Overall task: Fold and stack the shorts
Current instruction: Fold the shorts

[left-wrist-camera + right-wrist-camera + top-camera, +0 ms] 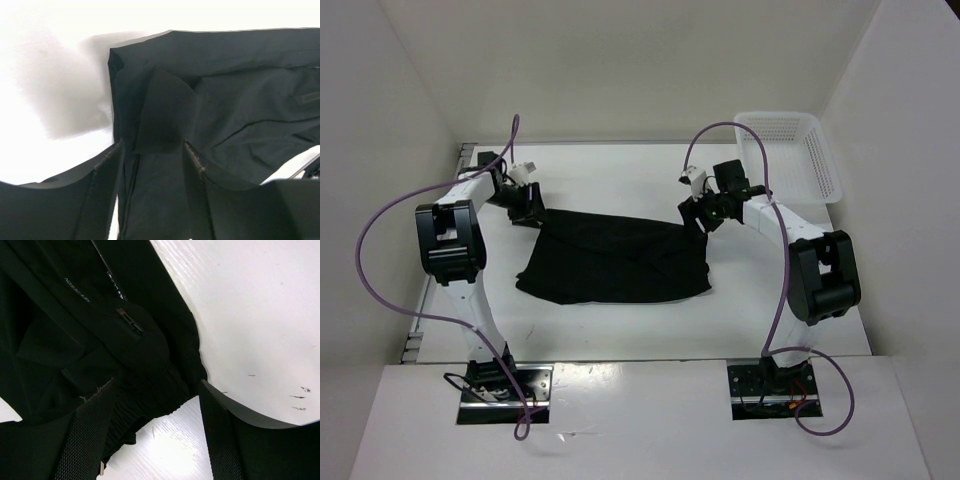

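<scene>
Our left claw [152, 147] and right claw [156, 387] stand open astride the far corners of matte black shorts [615, 262], lying creased on our white surface [610, 175], white walls [620, 60] around us.

The overhead view is bright and even, lit from above; the white table [620, 170] shows only faint shadows. The shorts [620, 258] read as a flat black patch — folds barely register. The left wrist view is blown out to pure white at upper left, with a soft grey shadow at centre left, and looks slightly soft. The right wrist view is crisper — scuffs at right are sharp.
</scene>
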You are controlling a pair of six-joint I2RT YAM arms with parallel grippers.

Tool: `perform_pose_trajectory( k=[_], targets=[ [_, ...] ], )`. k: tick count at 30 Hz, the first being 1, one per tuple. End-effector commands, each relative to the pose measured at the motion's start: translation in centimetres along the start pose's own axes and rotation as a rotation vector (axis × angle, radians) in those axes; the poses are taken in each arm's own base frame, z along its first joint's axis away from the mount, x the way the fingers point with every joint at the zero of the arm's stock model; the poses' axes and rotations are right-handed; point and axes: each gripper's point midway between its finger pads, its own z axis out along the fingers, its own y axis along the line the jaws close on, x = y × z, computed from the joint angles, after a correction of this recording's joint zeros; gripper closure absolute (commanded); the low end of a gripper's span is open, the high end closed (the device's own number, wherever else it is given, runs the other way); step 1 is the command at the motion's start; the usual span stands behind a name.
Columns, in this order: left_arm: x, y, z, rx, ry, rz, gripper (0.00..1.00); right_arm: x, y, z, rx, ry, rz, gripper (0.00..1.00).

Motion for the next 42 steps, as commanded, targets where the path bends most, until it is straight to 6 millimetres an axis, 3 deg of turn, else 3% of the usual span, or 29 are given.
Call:
perform_pose_trajectory(
  k=[1, 5, 8, 12, 13, 17, 19, 23, 26, 27, 29, 31, 34, 39, 42],
  targets=[
    [0.0, -0.1, 1.3, -0.014, 0.015, 0.028, 0.42, -2.7, -0.2, -1.4, 0.038, -0.086, -0.047, 0.28],
    [0.3, 0.8, 1.4, -0.056, 0.025, 0.023, 0.39, -2.7, -0.3, -1.1, 0.038, -0.086, -0.047, 0.28],
    [0.1, -0.2, 1.4, 0.001, 0.014, 0.028, 0.39, -2.4, -0.3, -0.8, 0.035, -0.078, -0.043, 0.28],
    [-0.1, -2.0, 2.2, 0.047, 0.023, 0.057, 0.61, -2.3, -0.3, -0.1, 0.037, -0.073, -0.049, 0.28],
    [-0.1, -2.2, 2.2, 0.056, 0.022, 0.057, 0.73, -2.5, -0.4, -0.1, 0.040, -0.081, -0.053, 0.28],
    [-0.1, -2.6, 1.8, 0.064, 0.032, 0.050, 1.00, -1.8, -0.4, 1.0, 0.024, -0.052, -0.099, 0.23],
    [-0.5, -2.5, 0.8, 0.024, 0.016, 0.062, 1.00, -1.7, -0.1, 0.9, 0.001, -0.047, -0.134, 0.26],
    [-1.9, -3.0, -1.7, -0.043, -0.036, 0.099, 1.00, 1.0, 1.3, 1.3, -0.071, 0.037, -0.225, 0.37],
    [-2.8, -3.3, -3.7, -0.102, -0.074, 0.121, 1.00, 2.2, 2.5, 1.9, -0.105, 0.056, -0.241, 0.56],
    [-2.8, -3.5, -4.3, -0.115, -0.078, 0.123, 1.00, 2.7, 3.1, 2.3, -0.116, 0.063, -0.247, 0.67],
    [-3.0, -3.5, -5.2, -0.146, -0.090, 0.128, 1.00, 2.6, 2.9, 2.6, -0.094, 0.062, -0.261, 0.79],
    [-2.7, -3.6, -5.8, -0.164, -0.083, 0.124, 1.00, 2.4, 2.4, 2.5, -0.061, 0.053, -0.262, 1.00],
    [-2.4, -3.3, -7.0, -0.218, -0.084, 0.122, 1.00, 1.5, 1.9, 1.8, -0.020, 0.033, -0.277, 1.00],
    [-4.7, -3.8, -10.4, -0.313, -0.170, 0.159, 1.00, -0.7, 1.8, 0.2, -0.007, -0.013, -0.253, 1.00],
    [-6.0, -3.9, -10.1, -0.333, -0.198, 0.186, 0.99, -1.2, 1.4, 0.2, 0.013, -0.030, -0.249, 1.00]
  ],
)
